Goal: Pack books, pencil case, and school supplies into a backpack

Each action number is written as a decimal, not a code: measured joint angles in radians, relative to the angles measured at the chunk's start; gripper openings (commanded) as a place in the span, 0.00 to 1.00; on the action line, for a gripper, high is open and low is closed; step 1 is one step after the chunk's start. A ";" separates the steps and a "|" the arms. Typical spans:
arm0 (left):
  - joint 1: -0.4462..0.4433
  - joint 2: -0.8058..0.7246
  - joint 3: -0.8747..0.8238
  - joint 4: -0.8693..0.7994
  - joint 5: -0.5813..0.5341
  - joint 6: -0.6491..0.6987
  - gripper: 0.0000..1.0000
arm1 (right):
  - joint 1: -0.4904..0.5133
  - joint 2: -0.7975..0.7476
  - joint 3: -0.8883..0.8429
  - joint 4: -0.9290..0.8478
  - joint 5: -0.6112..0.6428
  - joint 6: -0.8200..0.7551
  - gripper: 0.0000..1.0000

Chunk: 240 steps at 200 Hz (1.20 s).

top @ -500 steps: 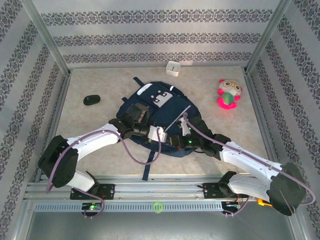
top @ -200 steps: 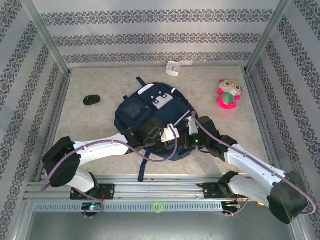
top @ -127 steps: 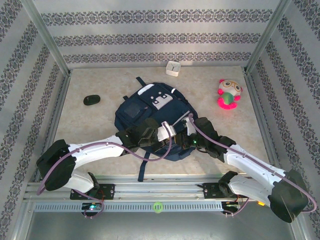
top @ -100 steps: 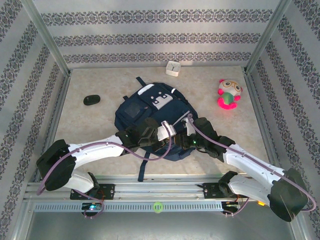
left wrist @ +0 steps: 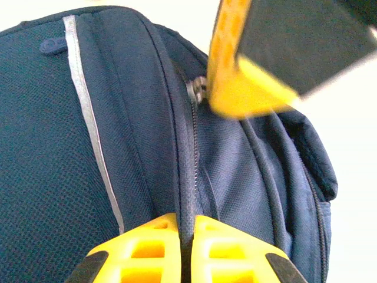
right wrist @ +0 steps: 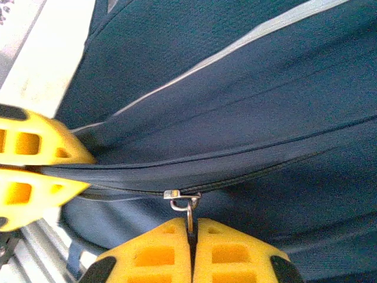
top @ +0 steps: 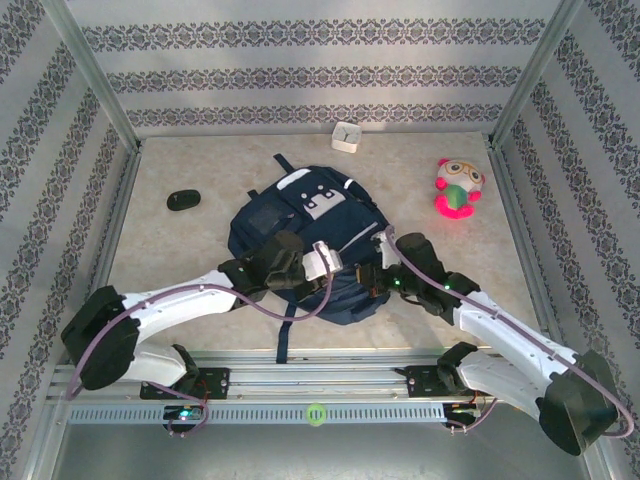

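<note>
The navy backpack [top: 295, 225] lies flat mid-table, its grey stripe [left wrist: 88, 118] running beside the zip. My left gripper [left wrist: 186, 229] is shut on the ridge of fabric along the zipper seam [left wrist: 189, 153] at the bag's near side [top: 340, 268]. My right gripper [right wrist: 192, 227] is shut on the metal zipper pull [right wrist: 189, 206], right beside the left one [top: 372, 277]. The left fingers [right wrist: 29, 165] show at the left of the right wrist view. The small white clock [top: 346, 135] stands at the back edge, far from both grippers. The books are out of view.
A black oval object [top: 183, 200] lies at the left. A pink-and-green plush toy [top: 458, 188] sits at the back right. Patterned walls and metal posts close in the table [top: 200, 260]. A dark strap [top: 288, 335] trails toward the near rail.
The left wrist has slid back and to the left along the backpack while its elbow swung out left. The right gripper has stayed by the bag's near right edge.
</note>
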<state>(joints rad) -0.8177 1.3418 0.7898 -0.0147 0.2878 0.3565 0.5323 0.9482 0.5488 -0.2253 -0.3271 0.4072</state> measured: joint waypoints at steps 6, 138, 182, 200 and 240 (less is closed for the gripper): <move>0.014 -0.019 -0.002 -0.027 0.021 0.031 0.00 | -0.018 -0.008 0.000 -0.010 -0.008 -0.005 0.00; 0.303 -0.215 -0.064 -0.276 0.022 0.239 0.63 | 0.185 0.107 0.040 0.053 0.035 0.057 0.00; 0.307 -0.282 -0.060 -0.292 0.051 0.202 0.73 | 0.227 0.183 0.050 0.097 0.058 0.092 0.00; 0.256 -0.285 -0.054 -0.291 0.042 0.200 0.74 | 0.232 0.194 0.059 0.101 0.060 0.093 0.00; 0.085 -0.155 0.016 -0.261 -0.014 0.191 0.73 | 0.232 0.194 0.061 0.103 0.062 0.093 0.00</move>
<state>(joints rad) -0.7322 1.1866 0.8062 -0.2760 0.2733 0.5476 0.7639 1.1423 0.6094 -0.1219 -0.2653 0.4999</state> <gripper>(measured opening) 0.733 0.052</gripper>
